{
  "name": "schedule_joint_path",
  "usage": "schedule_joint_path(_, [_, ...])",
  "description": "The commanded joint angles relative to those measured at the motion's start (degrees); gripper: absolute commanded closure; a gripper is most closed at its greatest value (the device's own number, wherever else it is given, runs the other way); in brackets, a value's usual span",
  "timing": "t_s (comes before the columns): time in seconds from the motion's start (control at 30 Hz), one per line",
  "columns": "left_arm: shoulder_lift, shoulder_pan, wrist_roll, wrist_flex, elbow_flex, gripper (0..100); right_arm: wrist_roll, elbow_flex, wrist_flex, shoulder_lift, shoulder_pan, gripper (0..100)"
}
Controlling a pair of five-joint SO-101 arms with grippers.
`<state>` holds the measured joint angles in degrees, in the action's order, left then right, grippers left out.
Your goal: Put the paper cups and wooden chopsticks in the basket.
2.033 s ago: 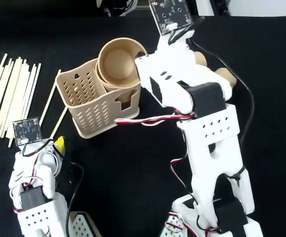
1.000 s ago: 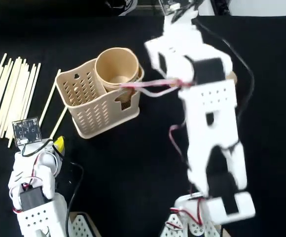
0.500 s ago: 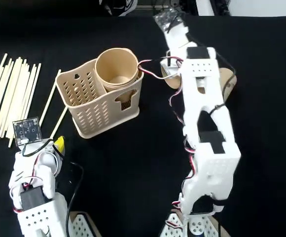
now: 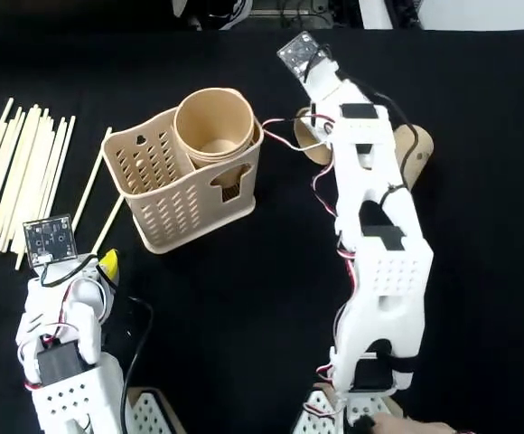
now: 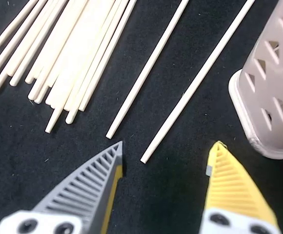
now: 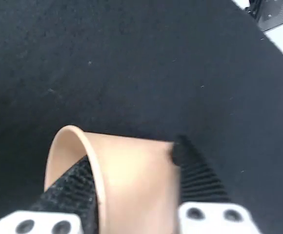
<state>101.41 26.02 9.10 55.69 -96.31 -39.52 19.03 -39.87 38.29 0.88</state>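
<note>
The beige slotted basket (image 4: 185, 194) stands left of centre with stacked paper cups (image 4: 215, 122) in its far compartment. Two more paper cups lie on their sides beyond it, one (image 4: 305, 140) under my right arm's wrist and one (image 4: 416, 146) farther right. My right gripper (image 6: 131, 156) is open, and a lying paper cup (image 6: 131, 185) sits between its black fingers. Wooden chopsticks (image 4: 23, 172) are spread at the far left. My left gripper (image 4: 102, 262) stays low near the front left, open (image 5: 169, 146) over the tips of two loose chopsticks (image 5: 195, 83).
The black cloth (image 4: 244, 298) covers the whole table. My right arm (image 4: 370, 226) stretches from the front edge to the back, right of the basket. The basket's corner (image 5: 268, 97) is close to my left gripper's yellow finger (image 5: 229, 185).
My right arm left a cup in the basket, swung away to the right and stretched back onto the lying cups. The left arm has not moved.
</note>
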Motion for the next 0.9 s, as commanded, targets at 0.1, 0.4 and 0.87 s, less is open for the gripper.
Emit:
schedule_joint_path(0.1, [0.2,-0.5,0.6,-1.5,-0.6,72,4.8,2.1,0.4,-4.8,-2.7,98.5])
schedule_joint_path(0.4, [0.2,-0.5,0.6,-1.5,-0.6,72,16.8,4.6,-16.2,-19.0,-3.2,98.8])
schedule_joint_path(0.87, [0.2,-0.5,0.6,-1.5,-0.7,72,30.9,38.4,-52.4,-29.1,0.3,98.8])
